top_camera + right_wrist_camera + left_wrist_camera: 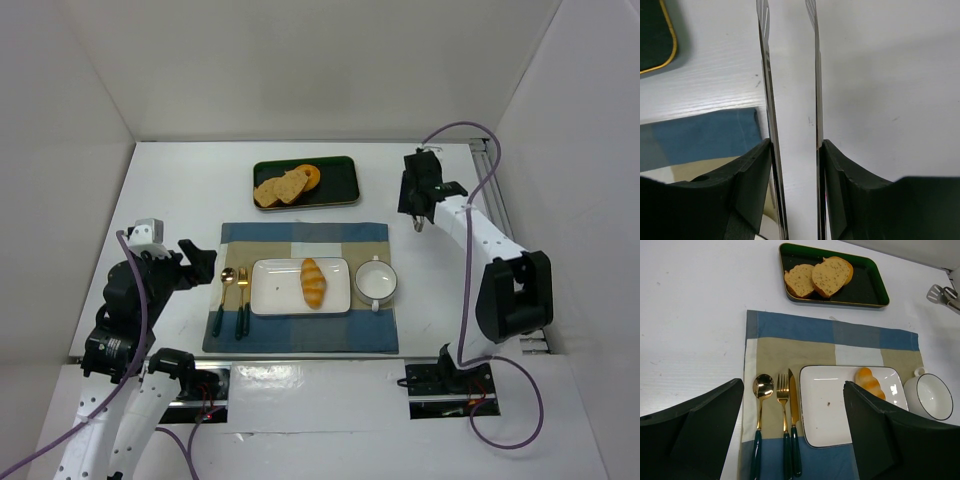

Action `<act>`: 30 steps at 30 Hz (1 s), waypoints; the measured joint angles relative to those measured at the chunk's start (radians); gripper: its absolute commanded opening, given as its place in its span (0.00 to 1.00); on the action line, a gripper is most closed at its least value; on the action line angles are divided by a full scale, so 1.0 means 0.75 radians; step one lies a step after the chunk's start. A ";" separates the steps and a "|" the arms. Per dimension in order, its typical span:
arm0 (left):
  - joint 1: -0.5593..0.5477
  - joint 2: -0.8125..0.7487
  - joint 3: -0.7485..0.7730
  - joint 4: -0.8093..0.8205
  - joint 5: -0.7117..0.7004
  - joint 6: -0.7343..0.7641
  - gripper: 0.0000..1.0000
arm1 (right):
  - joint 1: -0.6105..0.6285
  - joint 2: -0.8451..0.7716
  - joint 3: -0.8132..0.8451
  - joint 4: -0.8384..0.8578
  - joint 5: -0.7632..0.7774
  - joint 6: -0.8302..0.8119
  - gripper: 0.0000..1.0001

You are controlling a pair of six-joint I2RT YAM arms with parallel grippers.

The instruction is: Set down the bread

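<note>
Bread (pixel 313 283) lies on the white plate (pixel 275 291), right of its centre, long axis running near to far. The plate sits mid-mat (pixel 300 240), and the mat lies toward the near edge of the worktop (pixel 180 190). On the mat I see a spoon (pixel 227 285), fork and knife left of the plate and a cup (pixel 376 264) just beside its right edge. The dark tray (pixel 340 181) with toast (pixel 275 189) sits beyond the mat's far edge. Left tool (pixel 203 264) is off the mat's left edge, fingers spread wide, nothing between them. Right tool (pixel 794 150) is above bare worktop past the mat's far right corner, pinching metal tongs (pixel 767 90). The tong blades stand apart, gripping nothing.
</note>
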 measured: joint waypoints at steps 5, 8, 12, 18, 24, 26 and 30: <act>0.000 -0.001 0.000 0.006 0.008 -0.001 0.94 | -0.005 0.075 0.000 -0.020 0.060 -0.002 0.50; 0.000 -0.001 0.000 0.006 0.008 -0.001 0.94 | -0.011 0.129 -0.003 -0.023 0.064 -0.002 0.50; 0.000 -0.001 0.000 0.007 0.008 -0.001 0.94 | -0.017 0.172 -0.003 -0.031 0.060 -0.002 0.50; 0.000 -0.001 0.000 0.010 0.008 -0.001 0.94 | -0.027 0.182 -0.016 -0.025 0.016 0.002 0.49; 0.000 0.000 0.000 0.012 0.008 0.000 0.94 | -0.028 0.183 -0.115 -0.024 -0.024 0.010 0.49; 0.000 0.000 0.000 0.012 0.008 0.000 0.94 | -0.028 0.184 -0.132 -0.025 -0.035 0.013 0.49; 0.000 0.000 0.000 0.015 0.008 0.000 0.94 | -0.028 0.190 -0.139 -0.020 -0.048 0.014 0.49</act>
